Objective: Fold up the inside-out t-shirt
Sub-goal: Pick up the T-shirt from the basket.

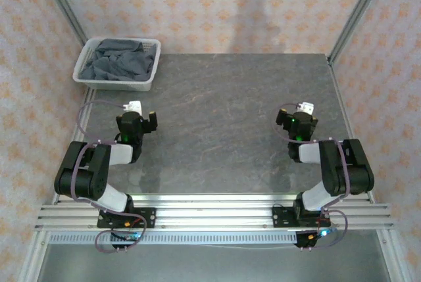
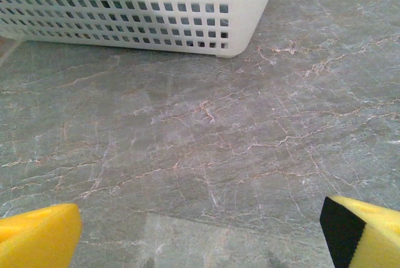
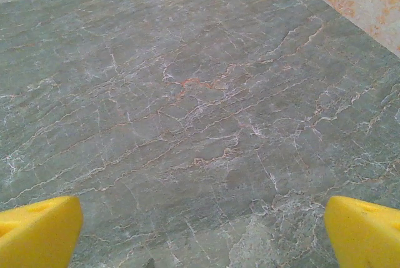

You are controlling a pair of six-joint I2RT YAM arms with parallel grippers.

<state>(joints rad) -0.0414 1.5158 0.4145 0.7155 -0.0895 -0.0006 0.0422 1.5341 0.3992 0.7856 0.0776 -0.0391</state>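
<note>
The left gripper (image 2: 200, 233) has its jaws spread wide, yellow pads (image 2: 37, 237) far apart over bare stone and holding nothing. The right gripper (image 3: 200, 230) is just as wide and just as empty. Both hover over the table (image 1: 230, 111), a grey marbled slab with pale and rusty veins, one arm toward each side edge. Peach floral wallpaper (image 1: 217, 6) and metal posts (image 1: 61, 2) close the space in. In the far left corner sits a white mesh basket (image 1: 113, 84), with the shirt (image 1: 118, 64) crumpled inside, dark slate-grey and heaped in loose folds.
</note>
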